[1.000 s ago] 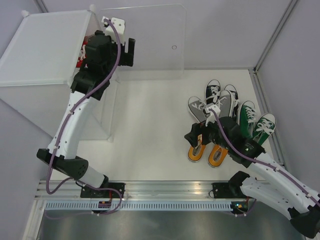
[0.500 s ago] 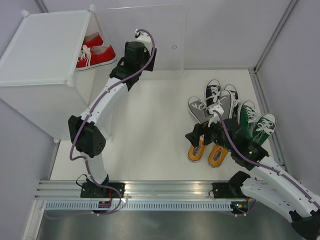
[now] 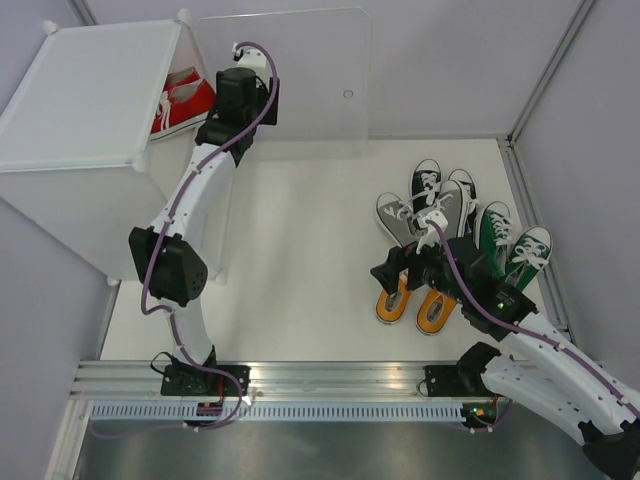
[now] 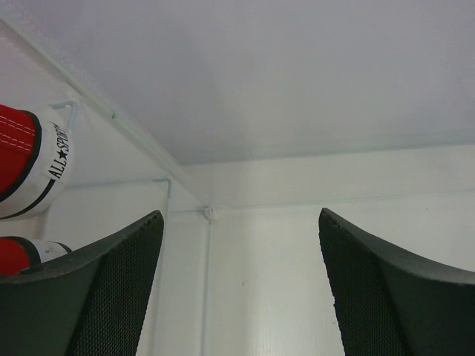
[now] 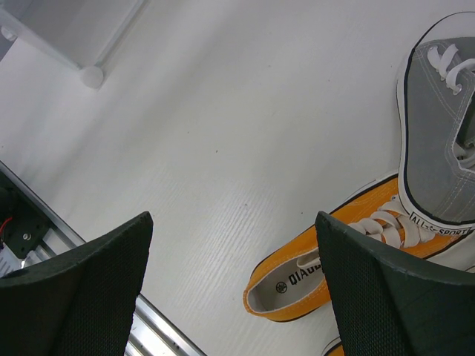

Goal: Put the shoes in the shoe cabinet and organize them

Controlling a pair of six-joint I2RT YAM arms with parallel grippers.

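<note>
L pincer (image 4: 239, 215) wide open, empty, beside the translucent white plastic shoe cabinet (image 3: 80, 90), far left. Red canvas sneakers (image 3: 185, 100) sit inside. R pincer (image 5: 232, 216) wide open, empty, over the orange canvas sneakers (image 3: 432, 312), near right on the white desk (image 3: 300, 250).

The right end effector (image 5: 231, 222) hangs over the white surface (image 5: 223, 126), its two black, mesh-textured fingers (image 5: 89, 289) spread wide with nothing between them. Beside the finger at the frame's right lies an orange canvas sneaker with white laces (image 5: 297, 278), printed lettering visible on its insole. A grey canvas sneaker with white laces and a white sole (image 5: 438, 111) overlaps the orange shoe's toe end. A sliver of orange at the bottom edge is too small to identify. At top left, a round white connector (image 5: 90, 76) marks the corner of a translucent white plastic cabinet (image 5: 59, 22). An aluminium rail (image 5: 159, 337) runs along the lower left.
</note>
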